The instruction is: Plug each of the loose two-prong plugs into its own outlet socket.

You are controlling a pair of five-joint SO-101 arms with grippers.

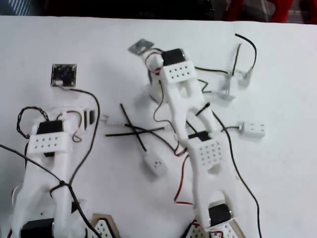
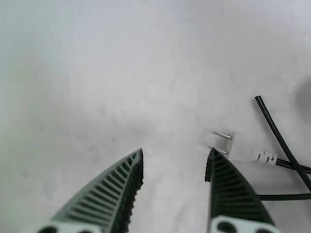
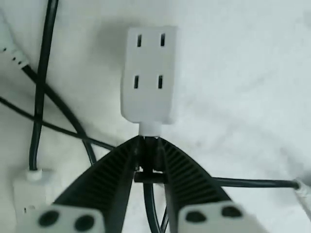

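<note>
A loose two-prong plug (image 2: 223, 141) lies on the white surface (image 2: 121, 73) with both metal prongs bare, just beyond one fingertip of the left claw (image 2: 176, 155). I cannot tell whether the two touch. The left claw gapes wide and holds nothing. A white lead (image 2: 265, 158) runs from the plug toward a few black cables (image 2: 282, 141) lying just beside it. In the high view this plug sits left of centre, close to the right of the left arm's wrist, with the crossed black cables just to its right.

A white outlet socket (image 3: 148, 73), with two pairs of slots facing up, lies directly ahead of the right claw (image 3: 148, 143). The right claw is closed tight on the black cord (image 3: 150, 204) where it leaves the socket's neck. A second white block (image 3: 29, 191) with its own cable lies near it.

The high view shows a centre socket (image 1: 156, 162) between the arms and a right socket (image 1: 252, 129) well off to the right. Whether either is the one at the right claw I cannot tell.
</note>
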